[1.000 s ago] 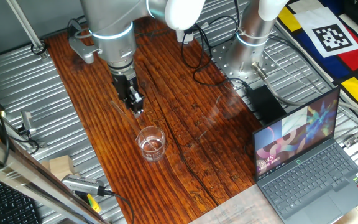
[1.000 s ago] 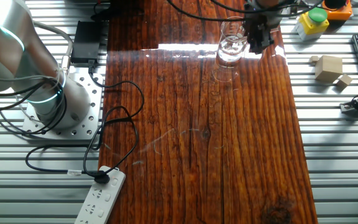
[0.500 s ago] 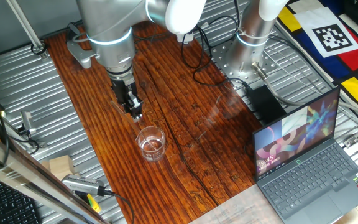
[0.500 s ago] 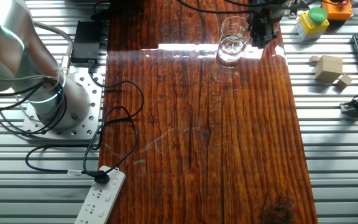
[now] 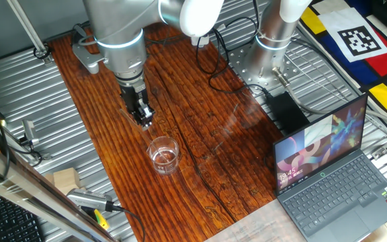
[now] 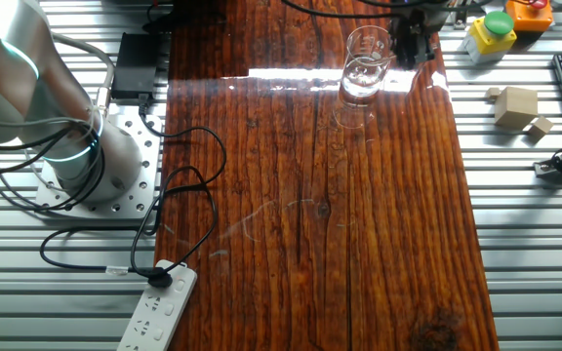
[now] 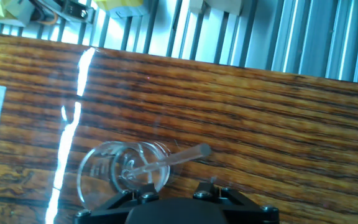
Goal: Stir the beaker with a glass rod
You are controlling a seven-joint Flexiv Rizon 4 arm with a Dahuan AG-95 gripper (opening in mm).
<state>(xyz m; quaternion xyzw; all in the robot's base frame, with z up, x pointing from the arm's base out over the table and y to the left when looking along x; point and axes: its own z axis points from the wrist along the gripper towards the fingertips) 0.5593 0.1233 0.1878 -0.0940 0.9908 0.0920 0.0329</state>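
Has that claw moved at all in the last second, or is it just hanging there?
Barely. The claw has shifted only slightly; the beaker itself stayed put.

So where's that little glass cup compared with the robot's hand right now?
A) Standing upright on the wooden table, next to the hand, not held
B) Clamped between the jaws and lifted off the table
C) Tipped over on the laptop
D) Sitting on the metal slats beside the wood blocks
A: the beaker stands upright on the wooden table, just beside the gripper, whose jaws are not around it.
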